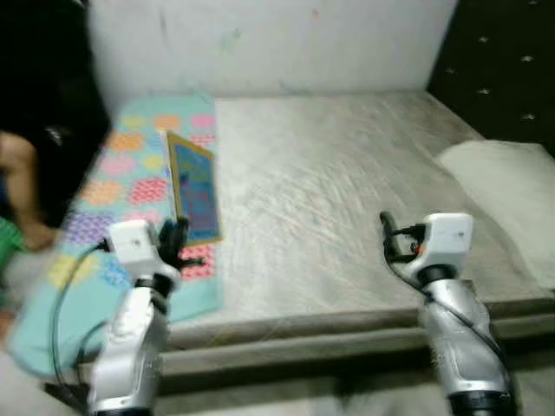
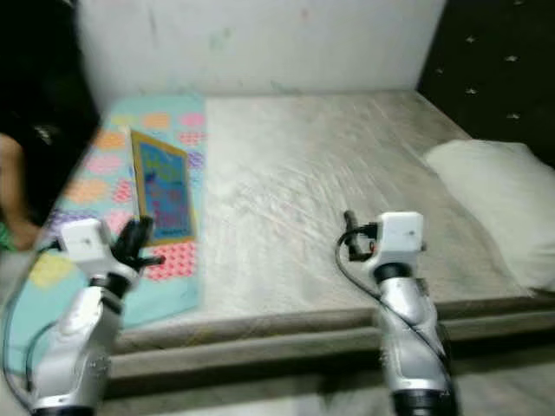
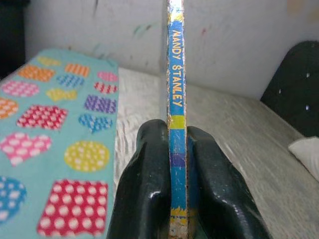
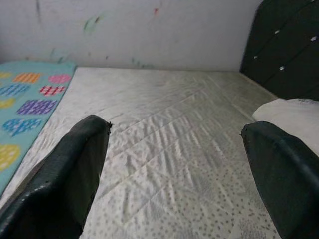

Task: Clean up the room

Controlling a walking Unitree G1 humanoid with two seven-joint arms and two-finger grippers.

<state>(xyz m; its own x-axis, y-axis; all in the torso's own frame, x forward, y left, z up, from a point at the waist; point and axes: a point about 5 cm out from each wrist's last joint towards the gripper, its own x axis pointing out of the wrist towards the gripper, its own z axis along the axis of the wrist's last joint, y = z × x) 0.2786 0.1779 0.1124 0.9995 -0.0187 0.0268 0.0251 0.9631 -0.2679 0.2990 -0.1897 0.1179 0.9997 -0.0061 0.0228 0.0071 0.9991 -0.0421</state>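
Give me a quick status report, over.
Left gripper shut on book, held upright above the blanket. Right gripper open over bare mattress. Pillow far right; nothing blocking.

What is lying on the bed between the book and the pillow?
Nothing but bare mattress lies between the book and the pillow, apart from the right gripper raised in front. The right eye view shows this.

1 book [image 1: 194,188], 1 blanket [image 1: 130,173], 1 pillow [image 1: 512,195], 1 mattress [image 1: 347,199], 2 tools.
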